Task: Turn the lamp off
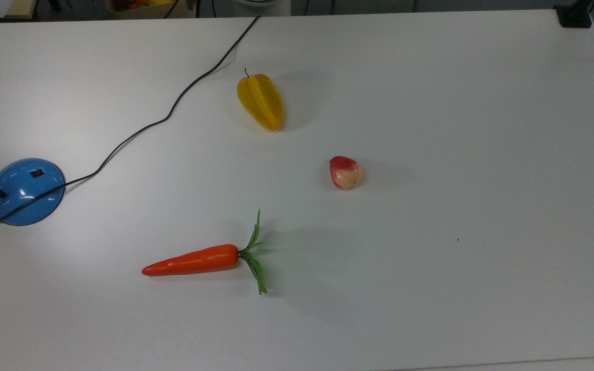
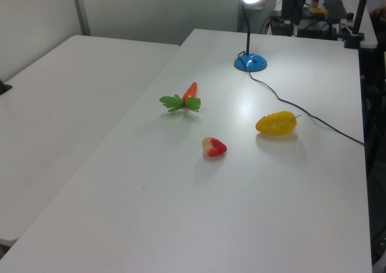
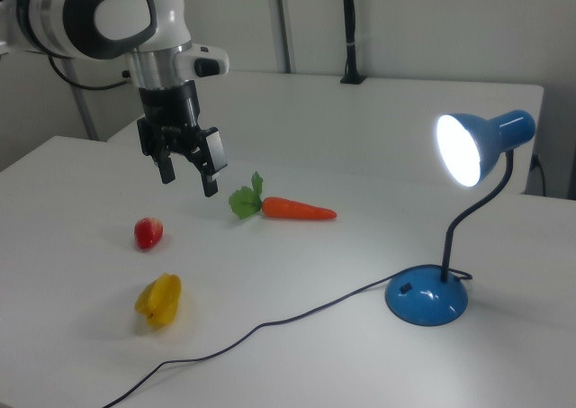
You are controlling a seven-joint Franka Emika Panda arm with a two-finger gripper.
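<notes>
Closest to the camera in the top view lies an orange carrot (image 1: 194, 260) with green leaves, flat on the white bench (image 1: 431, 129). Up from it sits a small red and cream strawberry (image 1: 345, 172), and farther up lies a yellow star fruit (image 1: 260, 101). All three are well apart from each other. Over at the top view's left edge sits the lamp (image 1: 25, 190). It has a shiny blue round base with a little black switch on top. Its thin black stem goes off the side of the picture. Its black cord (image 1: 173, 108) curls round the base and snakes away across the bench to the far edge. In the right view the lamp (image 3: 430, 295) stands on the right view's right, and its blue shade glows bright white, so it is on. In the left view the lamp (image 2: 250, 62) stands at the far end of the bench, shining. In the right view the gripper (image 3: 187, 177) hangs in the air above the bench, over the strawberry and near the carrot leaves. Its two black fingers are spread apart and hold nothing. It is far from the lamp.
</notes>
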